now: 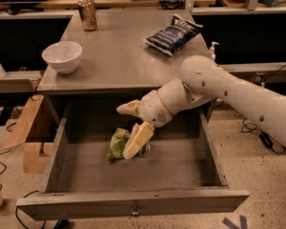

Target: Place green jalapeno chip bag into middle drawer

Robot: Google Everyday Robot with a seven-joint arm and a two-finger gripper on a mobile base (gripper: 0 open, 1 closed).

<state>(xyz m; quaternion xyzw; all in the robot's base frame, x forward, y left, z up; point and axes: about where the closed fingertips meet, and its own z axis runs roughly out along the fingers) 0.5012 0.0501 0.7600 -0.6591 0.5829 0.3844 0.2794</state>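
Observation:
The green jalapeno chip bag (117, 144) lies on the floor of the open middle drawer (133, 204), toward its back left of centre. My gripper (131, 128) hangs over the drawer just right of the bag, with its fingers spread apart: one finger (128, 108) points left above, the other (138, 140) points down in front of the bag's right edge. The gripper holds nothing. The white arm reaches in from the right.
On the grey table top (124, 56) stand a white bowl (62, 56) at the left, a soda can (88, 13) at the back left and a dark blue chip bag (172, 34) at the back right. A cardboard box stands left of the drawer.

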